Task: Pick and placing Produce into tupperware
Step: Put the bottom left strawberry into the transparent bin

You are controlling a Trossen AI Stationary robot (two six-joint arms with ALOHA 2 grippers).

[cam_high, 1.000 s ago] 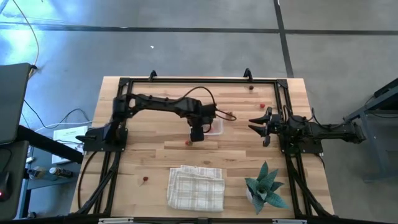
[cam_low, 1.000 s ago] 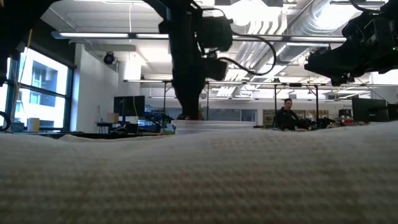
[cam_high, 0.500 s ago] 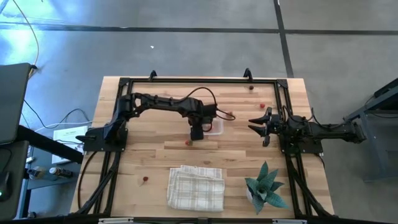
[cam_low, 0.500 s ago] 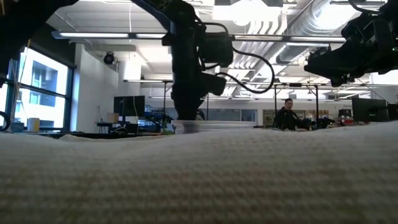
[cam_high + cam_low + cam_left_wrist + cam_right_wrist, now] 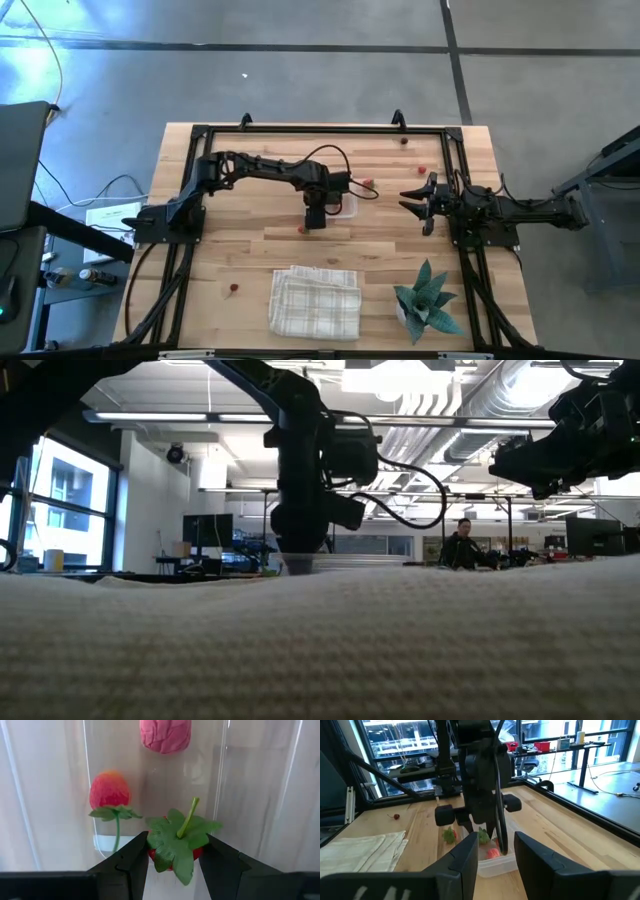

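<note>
High view: the left claw [image 5: 315, 218] points down at the near edge of the tupperware [image 5: 345, 203], mid-tabletop [image 5: 250, 260]. A red piece [image 5: 301, 229] lies just beside the claw; others sit well apart: one [image 5: 232, 287] near the cloth [image 5: 315, 301], one [image 5: 369, 184] beside the tupperware, two [image 5: 404, 141] towards the far edge. The right claw [image 5: 415, 200] waits by the right frame rail, above the plant [image 5: 428, 300]. Bare wood lies open between the tupperware and the right claw.

Low view: the cloth [image 5: 320, 650] fills the foreground; the left arm [image 5: 300, 470] comes down behind it. A person [image 5: 460, 547] sits in the room beyond.

Left wrist view: the left claw [image 5: 172, 862] grips a strawberry [image 5: 174, 842] by its sides, green leaves up, at the tupperware wall [image 5: 220, 785]. Inside lie a second strawberry [image 5: 110, 790] and a pink piece [image 5: 165, 734].

Right wrist view: the right claw [image 5: 496, 855] stands partly open, holding nothing, and faces the left arm [image 5: 480, 775] over the tupperware [image 5: 495, 862]. Clear tabletop runs to the far edge.
</note>
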